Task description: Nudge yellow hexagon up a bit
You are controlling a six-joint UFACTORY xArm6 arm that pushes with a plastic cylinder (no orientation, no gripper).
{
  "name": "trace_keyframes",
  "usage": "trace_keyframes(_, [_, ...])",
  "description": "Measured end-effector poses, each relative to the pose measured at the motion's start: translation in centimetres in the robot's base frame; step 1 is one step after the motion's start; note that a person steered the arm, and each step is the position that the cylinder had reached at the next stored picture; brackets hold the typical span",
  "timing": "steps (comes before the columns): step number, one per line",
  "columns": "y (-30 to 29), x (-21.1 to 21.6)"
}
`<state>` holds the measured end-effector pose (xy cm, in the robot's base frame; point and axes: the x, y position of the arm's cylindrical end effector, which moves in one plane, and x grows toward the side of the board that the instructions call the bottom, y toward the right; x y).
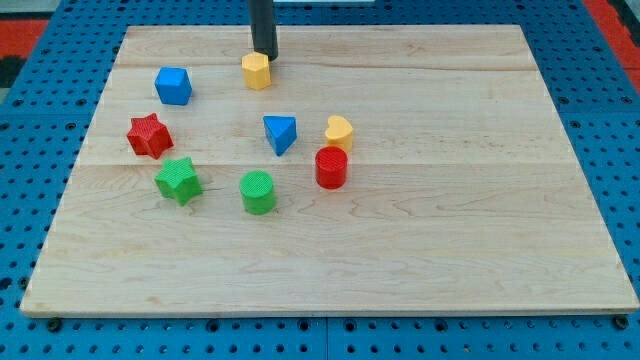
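Your tip (264,55) sat just beyond the yellow hexagon (257,71); no fingers fitted. Pushing from there risked driving it nearer, not farther.

Pale wooden board (400,250), blue pegboard surface (30,180) around it, red patches at top corners (30,25)

1. My tip (264,56) stands just beyond the yellow hexagon (257,71), blocking its far side.
2. Nothing stands right of the hexagon; the blue cube (173,86) sits well left.
3. The blue triangular block (281,133) stands nearer, apart.
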<state>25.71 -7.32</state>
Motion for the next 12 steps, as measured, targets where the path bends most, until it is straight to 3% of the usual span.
trace_keyframes(2, [4.2, 0.4])
trace_keyframes(3, [13.3, -1.0])
trace_keyframes(5, [21.3, -0.5])
trace_keyframes(10, [22.2, -0.5])
trace_keyframes(12, [22.0, -3.3])
